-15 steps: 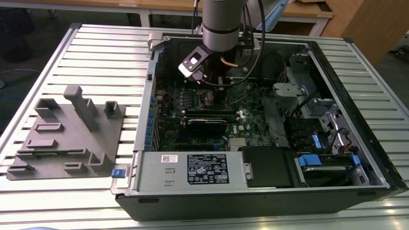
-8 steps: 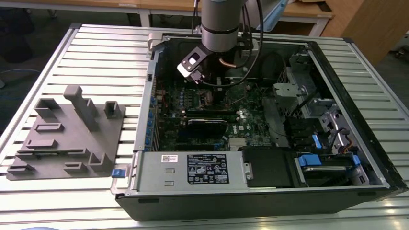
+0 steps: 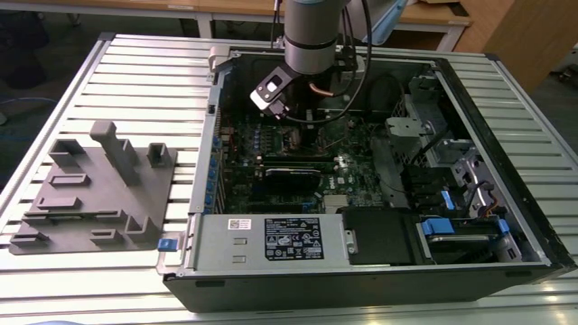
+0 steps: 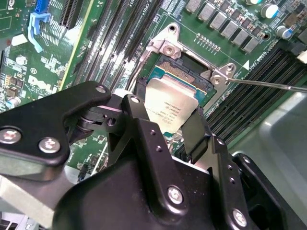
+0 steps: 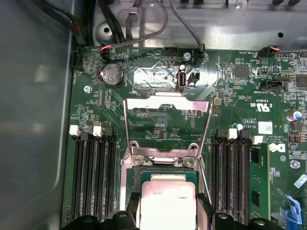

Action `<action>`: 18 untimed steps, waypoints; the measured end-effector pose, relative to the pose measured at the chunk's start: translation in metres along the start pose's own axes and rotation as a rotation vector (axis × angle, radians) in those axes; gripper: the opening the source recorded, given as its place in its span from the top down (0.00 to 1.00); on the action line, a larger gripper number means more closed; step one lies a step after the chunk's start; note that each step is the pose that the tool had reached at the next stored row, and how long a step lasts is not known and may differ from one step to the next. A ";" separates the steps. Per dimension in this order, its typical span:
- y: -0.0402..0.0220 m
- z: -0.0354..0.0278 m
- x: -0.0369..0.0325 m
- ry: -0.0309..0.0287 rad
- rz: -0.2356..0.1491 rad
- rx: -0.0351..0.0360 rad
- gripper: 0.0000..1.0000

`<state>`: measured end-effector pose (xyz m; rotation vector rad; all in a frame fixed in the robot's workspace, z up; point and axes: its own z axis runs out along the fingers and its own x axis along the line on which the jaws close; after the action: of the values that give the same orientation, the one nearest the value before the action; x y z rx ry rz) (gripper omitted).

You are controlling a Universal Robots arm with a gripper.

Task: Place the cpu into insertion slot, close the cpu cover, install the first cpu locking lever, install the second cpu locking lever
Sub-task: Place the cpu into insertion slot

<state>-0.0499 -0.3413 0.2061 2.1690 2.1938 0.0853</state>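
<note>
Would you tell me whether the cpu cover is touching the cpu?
Apart: the first wrist view shows the cpu cover swung open, clear of the cpu.

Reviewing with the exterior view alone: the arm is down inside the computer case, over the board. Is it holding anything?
Observer: Yes. In the second wrist view the gripper is closed on the cpu, gripping two opposite edges.
Operator: Is the socket ready for it?
Observer: The insertion slot lies open and uncovered, with the cpu partly over it.
Operator: And the cover?
Observer: In the first wrist view the cpu cover is swung up and back from the slot.
</note>
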 end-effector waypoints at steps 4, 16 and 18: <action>-0.0007 0.0015 -0.0001 -0.0005 0.000 0.0002 0.46; -0.0019 0.0060 0.0016 0.0002 0.017 0.0001 0.46; -0.0019 0.0067 0.0020 0.0001 0.022 -0.0001 0.46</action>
<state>-0.0513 -0.3393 0.1992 2.1930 2.1707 0.0865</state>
